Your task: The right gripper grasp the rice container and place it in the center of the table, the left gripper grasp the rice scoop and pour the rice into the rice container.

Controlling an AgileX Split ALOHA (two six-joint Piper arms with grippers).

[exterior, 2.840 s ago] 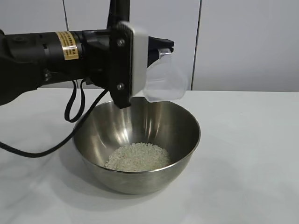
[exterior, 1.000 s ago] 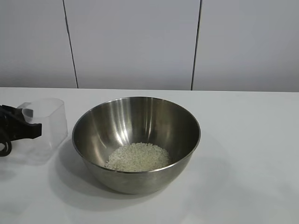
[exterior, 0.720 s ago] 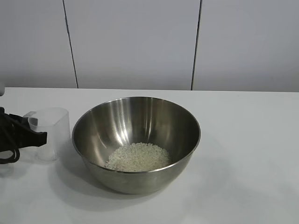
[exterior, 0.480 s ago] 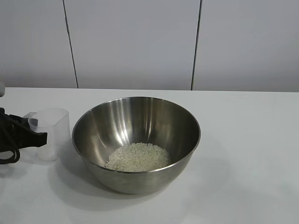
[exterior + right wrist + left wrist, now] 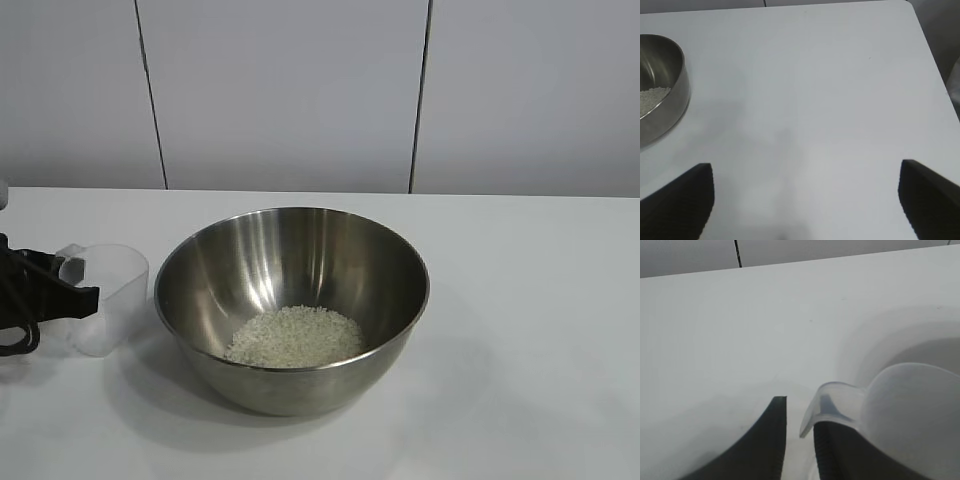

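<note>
The rice container [image 5: 300, 388], a big shiny steel bowl, sits mid-table with a pale heap of rice [image 5: 295, 336] in its bottom. Just left of it the clear plastic rice scoop [image 5: 112, 300] rests on the white table [image 5: 530, 330], leaning slightly. My left gripper [image 5: 74, 281] is at the far left edge, at the scoop's handle. In the left wrist view its fingers [image 5: 799, 412] stand slightly apart; the scoop handle [image 5: 832, 401] lies against one finger with a gap to the other. My right gripper [image 5: 805, 172] hovers wide open over bare table, the bowl [image 5: 667, 107] well off to its side.
Grey wall panels [image 5: 300, 90] rise behind the table's far edge. The right wrist view shows the table's corner [image 5: 910, 7] and side edge. Bare tabletop stretches to the right of the bowl.
The scoop came away from above the bowl and down onto the table at its left. In the last half second the left fingers parted off the handle and the scoop tipped a little.
</note>
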